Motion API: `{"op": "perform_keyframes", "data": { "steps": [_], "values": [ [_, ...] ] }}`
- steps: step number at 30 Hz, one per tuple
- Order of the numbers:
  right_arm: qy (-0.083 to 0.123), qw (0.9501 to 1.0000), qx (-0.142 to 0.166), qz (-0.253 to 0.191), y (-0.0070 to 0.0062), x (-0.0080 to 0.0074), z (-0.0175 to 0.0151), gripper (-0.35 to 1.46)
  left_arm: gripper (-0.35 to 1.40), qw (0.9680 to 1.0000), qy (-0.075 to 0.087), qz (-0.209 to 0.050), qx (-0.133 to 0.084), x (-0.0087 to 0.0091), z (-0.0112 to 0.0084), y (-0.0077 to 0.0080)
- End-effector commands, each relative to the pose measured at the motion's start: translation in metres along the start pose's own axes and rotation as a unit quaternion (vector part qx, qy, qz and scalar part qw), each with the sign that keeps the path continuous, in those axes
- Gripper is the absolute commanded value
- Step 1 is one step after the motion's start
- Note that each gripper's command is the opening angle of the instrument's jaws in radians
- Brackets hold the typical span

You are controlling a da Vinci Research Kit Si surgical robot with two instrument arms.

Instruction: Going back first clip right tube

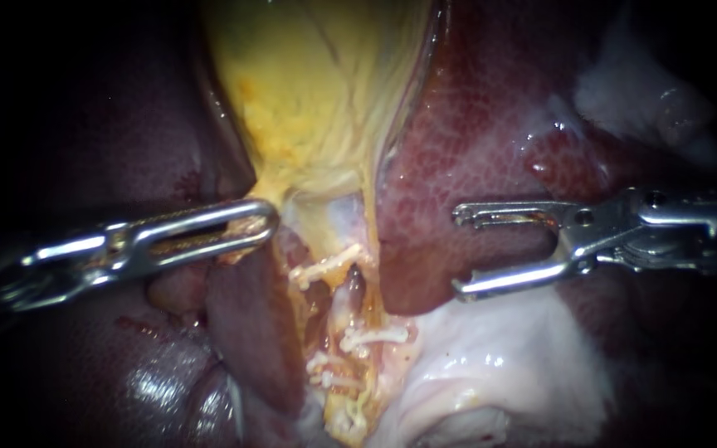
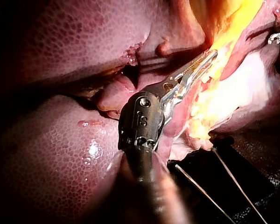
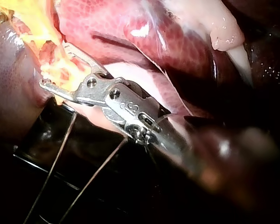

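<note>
**A:** Down in the foreground, white clips were on. One clip (image 1: 373, 336) lay crosswise on a pale tube (image 1: 346, 309), a second clip (image 1: 325, 267) slanted just beyond it, and more sat lower down.

**B:** So the clipping itself was done?

**A:** I judged it so. (Which of them was the first on the right tube, I couldn't say from there.) Only the retreat looked left, and most of that seemed made.

**B:** Where was the right instrument (image 1: 458, 250)?

**A:** A step further back and out to the side, over the liver (image 1: 475, 124). Its jaws gaped wide with nothing between them, and no clip was loaded that I could see.

**B:** And the crosswise clip against those jaws?

**A:** It was beyond their tips, toward the left instrument's side and lower, nearer the lower jaw than the upper. It was apart from both and touched neither. The jaws pointed at liver, not at the tube.

**B:** And the left instrument (image 1: 269, 222)?

**A:** It was level with the right one, across the stalk. Its jaws lay close together, pinched on the neck of the gallbladder (image 1: 309, 99). Its own wrist view showed the toothed jaw pressed into yellow tissue.

**B:** And behind all that?

**A:** The gallbladder rose yellow into the distance, with dark liver on either side.
</note>
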Motion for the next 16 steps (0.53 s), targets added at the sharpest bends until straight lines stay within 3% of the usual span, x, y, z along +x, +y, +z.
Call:
{"op": "perform_keyframes", "data": {
  "steps": [1,6,16],
  "values": [
    [0.000,1.0000,0.001,0.000,0.0000,0.0000,0.0000,0.60,-0.35,1.0000,0.003,0.000,-0.001,0.0002,0.0008,0.0000],
    [0.000,1.0000,0.001,0.000,0.0000,-0.0001,0.0000,0.60,-0.35,1.0000,0.009,0.002,-0.001,0.0009,0.0025,0.0002],
    [0.001,1.0000,0.002,0.000,0.0000,0.0000,0.0001,0.60,-0.35,0.9999,0.011,0.002,0.000,0.0009,0.0023,-0.0001]
  ]
}}
